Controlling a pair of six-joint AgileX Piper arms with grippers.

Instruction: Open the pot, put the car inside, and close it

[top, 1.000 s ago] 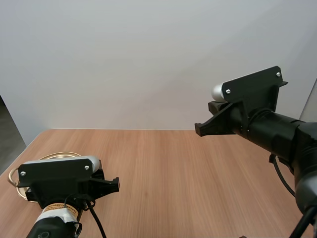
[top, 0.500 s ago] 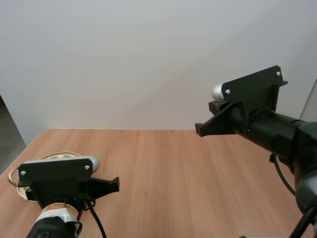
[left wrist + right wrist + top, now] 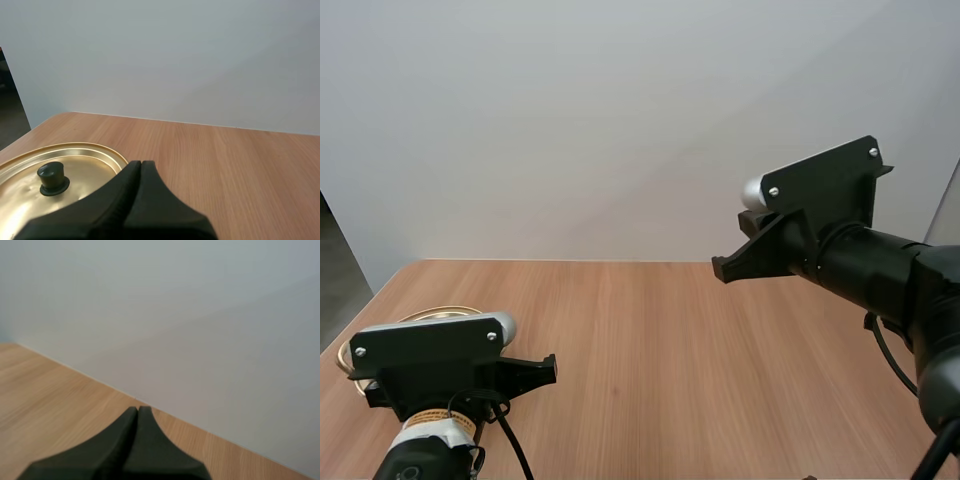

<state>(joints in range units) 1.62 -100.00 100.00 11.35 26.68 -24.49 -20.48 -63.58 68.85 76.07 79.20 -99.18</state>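
The table [image 3: 700,380] shows bare wood across its middle and right, open for passage from the near edge back to the wall [image 3: 620,120]. At its near left corner sits the lid [image 3: 85,162], its knob [image 3: 52,176] standing up from the middle. The left gripper [image 3: 552,366], fingers pressed together, hangs low just beside the lid's right rim and takes up the room there. The right gripper [image 3: 718,268], likewise one closed wedge, is high above the table's right side, with free room beneath it.

The right tool [image 3: 722,270] has edged down, while the left tool [image 3: 551,367] has shifted slightly left.
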